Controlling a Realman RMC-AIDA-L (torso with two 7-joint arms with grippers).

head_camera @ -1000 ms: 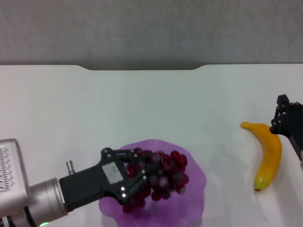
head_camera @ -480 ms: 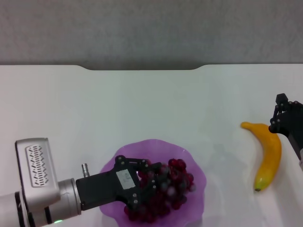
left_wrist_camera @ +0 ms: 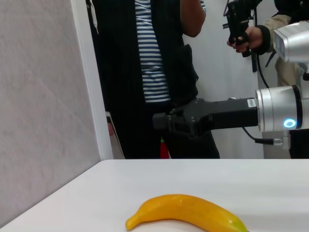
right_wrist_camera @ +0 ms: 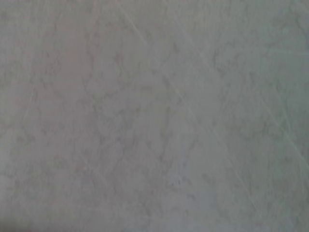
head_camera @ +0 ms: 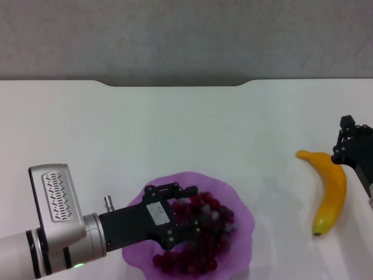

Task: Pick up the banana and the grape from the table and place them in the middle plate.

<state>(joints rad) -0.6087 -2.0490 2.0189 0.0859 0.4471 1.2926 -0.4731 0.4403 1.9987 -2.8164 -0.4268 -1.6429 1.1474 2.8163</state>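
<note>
The grape [head_camera: 201, 236], a dark red-purple bunch, rests in the translucent purple middle plate [head_camera: 242, 224] near the table's front edge. My left gripper [head_camera: 185, 217] reaches in from the left and is low over the plate, its fingers opening at the bunch's left side. The yellow banana [head_camera: 331, 192] lies on the white table [head_camera: 175, 128] at the right. My right gripper [head_camera: 345, 153] hangs high above the table by the banana's far end. In the left wrist view the banana [left_wrist_camera: 188, 212] lies ahead, with the right gripper [left_wrist_camera: 169, 123] above it.
The table's far edge has a notch [head_camera: 175, 84] in front of a grey wall. The left wrist view shows people standing beyond the table. Only grey wall shows in the right wrist view.
My left gripper has come down with the grape, from hanging above the plate to the bunch resting in it. The right gripper and the banana have not moved.
</note>
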